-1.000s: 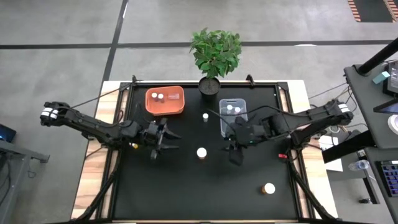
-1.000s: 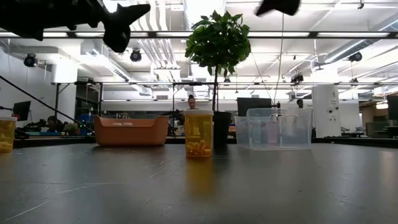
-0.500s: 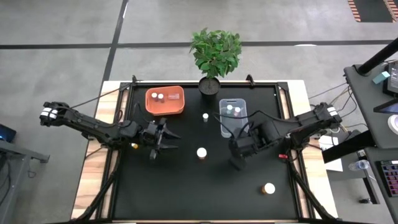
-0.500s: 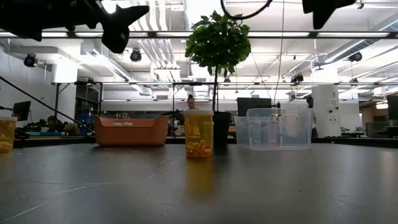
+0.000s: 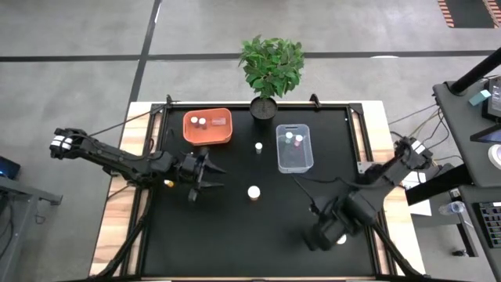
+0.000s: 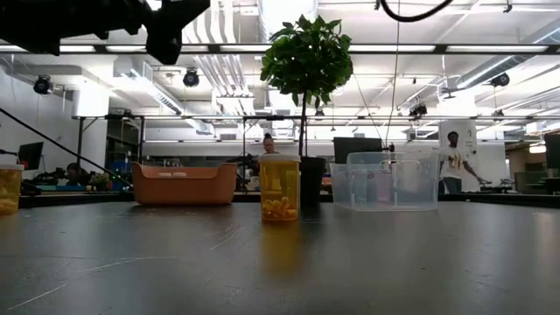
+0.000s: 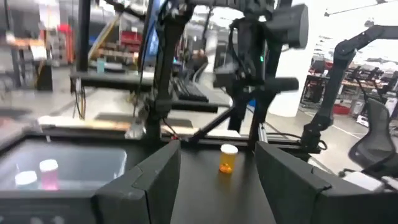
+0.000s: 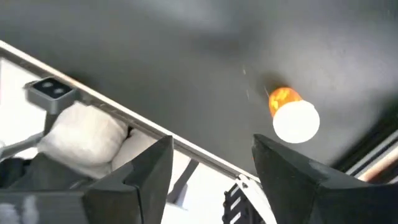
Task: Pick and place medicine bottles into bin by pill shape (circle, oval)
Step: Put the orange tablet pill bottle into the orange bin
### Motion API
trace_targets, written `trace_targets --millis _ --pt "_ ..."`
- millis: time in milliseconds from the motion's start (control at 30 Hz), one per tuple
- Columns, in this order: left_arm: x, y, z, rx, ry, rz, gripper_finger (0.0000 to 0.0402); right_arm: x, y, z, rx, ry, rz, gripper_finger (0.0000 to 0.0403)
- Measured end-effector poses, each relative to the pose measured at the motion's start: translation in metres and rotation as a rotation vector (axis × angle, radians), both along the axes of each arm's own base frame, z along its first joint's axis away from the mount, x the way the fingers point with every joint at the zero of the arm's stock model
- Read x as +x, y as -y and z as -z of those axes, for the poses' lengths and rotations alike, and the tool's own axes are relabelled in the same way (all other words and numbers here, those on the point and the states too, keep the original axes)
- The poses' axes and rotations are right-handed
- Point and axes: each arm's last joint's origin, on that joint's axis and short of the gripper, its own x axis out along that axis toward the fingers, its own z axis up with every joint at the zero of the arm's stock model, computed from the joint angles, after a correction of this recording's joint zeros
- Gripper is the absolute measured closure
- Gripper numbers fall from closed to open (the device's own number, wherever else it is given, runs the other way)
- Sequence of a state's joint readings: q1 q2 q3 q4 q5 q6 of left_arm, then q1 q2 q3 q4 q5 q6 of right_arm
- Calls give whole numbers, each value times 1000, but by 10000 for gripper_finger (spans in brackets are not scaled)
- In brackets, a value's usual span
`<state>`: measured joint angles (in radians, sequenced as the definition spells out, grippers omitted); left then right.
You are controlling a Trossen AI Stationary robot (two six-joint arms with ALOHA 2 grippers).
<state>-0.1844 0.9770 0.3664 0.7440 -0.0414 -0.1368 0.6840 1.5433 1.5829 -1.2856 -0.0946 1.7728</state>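
Right gripper [image 5: 322, 236] hovering near the worktop's [image 5: 235, 243] front-right corner, fingers [image 8: 149, 168] spread, nothing between them. Amber bottle with white cap [image 8: 292, 115] standing just ahead of the fingers, not touched; in the high view mostly hidden by the gripper, only a sliver at [image 5: 341, 239].

Left gripper [image 5: 205, 174] parked above the left-middle of the worktop, fingers [image 7: 149, 180] spread, empty.

Second amber bottle [image 5: 254, 192] upright near the worktop centre, white cap, yellow pills visible in the low view [image 6: 280, 187]. Small white-capped bottle [image 5: 258, 146] toward the back edge, between the two bins.

Orange bin [image 5: 207, 128] at back left, two white-capped bottles [image 5: 199, 122] inside. Clear bin [image 5: 294, 149] at back right of centre, with two bottles [image 5: 293, 139] at its far end, one with a pinkish cap.

Another amber bottle [image 6: 9, 189] at the low view's left edge; cannot match to the high view.

Potted plant [image 5: 270, 70] at the middle of the back edge. Person [image 6: 454, 161] standing in the room behind.
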Motion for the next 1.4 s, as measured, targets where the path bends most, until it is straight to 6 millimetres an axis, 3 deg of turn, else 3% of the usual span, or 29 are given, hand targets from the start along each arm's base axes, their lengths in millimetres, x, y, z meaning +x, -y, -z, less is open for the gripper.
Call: trace_targets --millis 233,467,933,1233,1400 --pt "-2 0 -8 195 108 -39 210 -7 -18 14 -59 -58 9 128" --pt "-3 -1 -11 317 148 -68 210 -19 -14 24 -125 -124 35 88" --pt "-3 -1 -11 321 145 -88 210 -47 -26 46 -163 -180 53 85" --pt "-3 -1 -10 321 144 -88 210 -52 -22 71 -141 -159 26 85" --pt "-3 -1 -10 321 144 -88 210 -41 -3 68 -194 -97 -2 93"
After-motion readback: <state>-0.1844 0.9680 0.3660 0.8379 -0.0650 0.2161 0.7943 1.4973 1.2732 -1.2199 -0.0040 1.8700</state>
